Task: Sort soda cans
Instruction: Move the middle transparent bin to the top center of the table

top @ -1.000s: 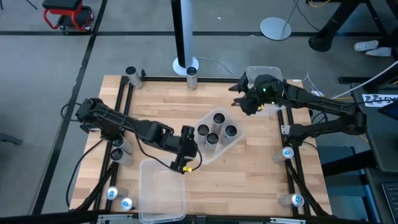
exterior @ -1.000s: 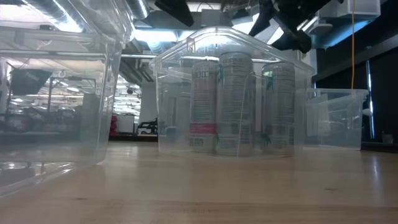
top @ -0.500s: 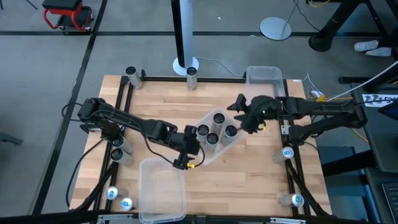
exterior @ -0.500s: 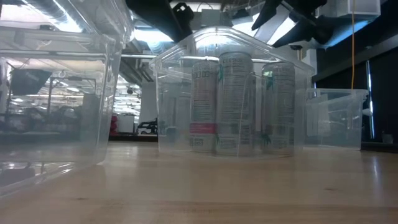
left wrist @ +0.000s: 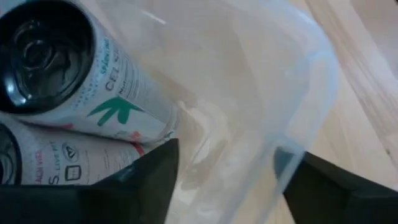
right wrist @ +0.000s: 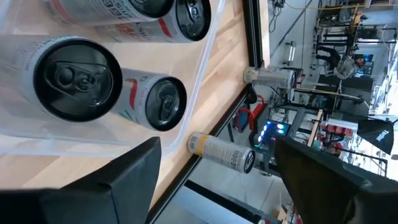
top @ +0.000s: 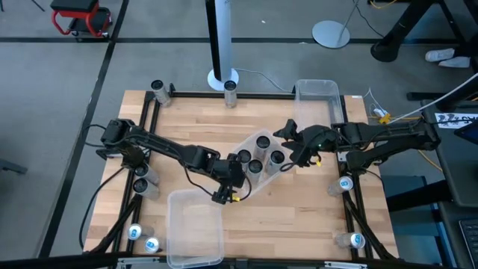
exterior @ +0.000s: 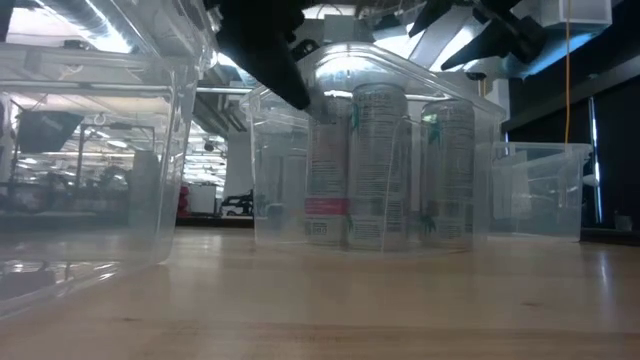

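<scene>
Several soda cans with dark tops stand upright in a clear plastic bin at mid table; the low view shows them through its wall. My left gripper is open at the bin's near left corner. In the left wrist view one finger is inside next to a can, the other is outside, and the wall runs between them. I see no touch. My right gripper is open above the bin's right end, over the can tops.
An empty clear bin lies at the near edge, close to my left arm. Another stands at the far right. More cans stand along the table frame: far edge, left side, near left, right side.
My right gripper has swung from the far right bin toward the near edge and now hangs over the right end of the bin of cans. My left gripper has sunk and moved toward the table's right, down onto that bin's near left corner.
</scene>
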